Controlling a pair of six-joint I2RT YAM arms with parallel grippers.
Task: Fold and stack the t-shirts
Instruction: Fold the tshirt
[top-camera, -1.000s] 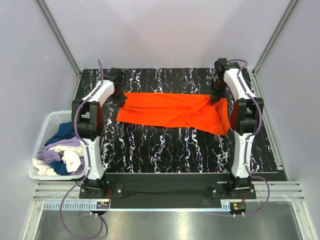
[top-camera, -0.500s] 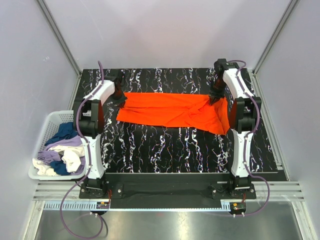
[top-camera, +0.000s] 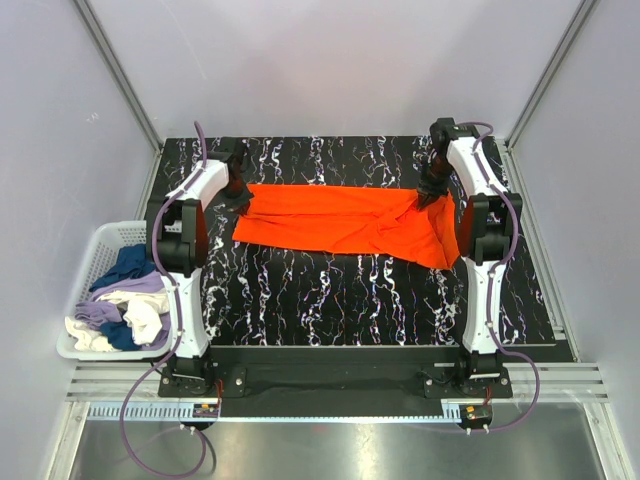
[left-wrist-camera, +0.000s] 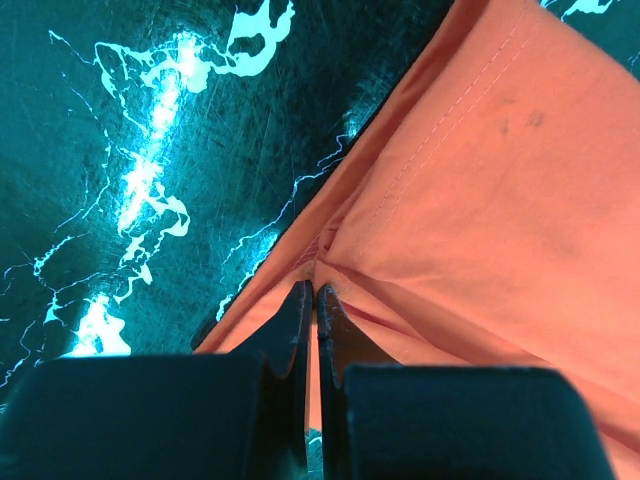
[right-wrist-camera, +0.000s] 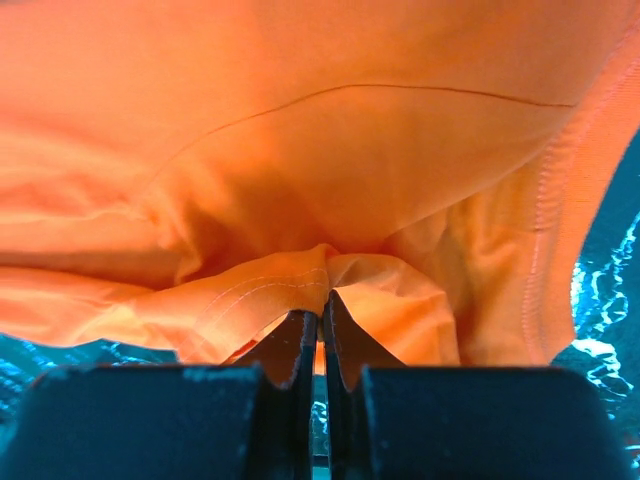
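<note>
Two end effectors (left-wrist-camera: 312, 290) (right-wrist-camera: 323, 300) pinch opposite ends of the orange t-shirt (top-camera: 340, 220).

I see the worktop (top-camera: 350, 290) as black with white marble-like veins. In my left wrist feed its surface (left-wrist-camera: 120, 150) is glossy and throws back bright glare. A white slatted basket (top-camera: 100, 245) sits just off the worktop's left edge, toward its near corner. Behind the worktop's far edge stands a plain pale wall (top-camera: 330, 70). Two aluminium posts rise from the worktop's far corners, one on the left (top-camera: 118, 75) and one on the right (top-camera: 546, 80). Along the worktop's near edge lies a black plate (top-camera: 330, 375), then a slotted rail (top-camera: 330, 408), then a brushed steel sheet (top-camera: 330, 450).
</note>
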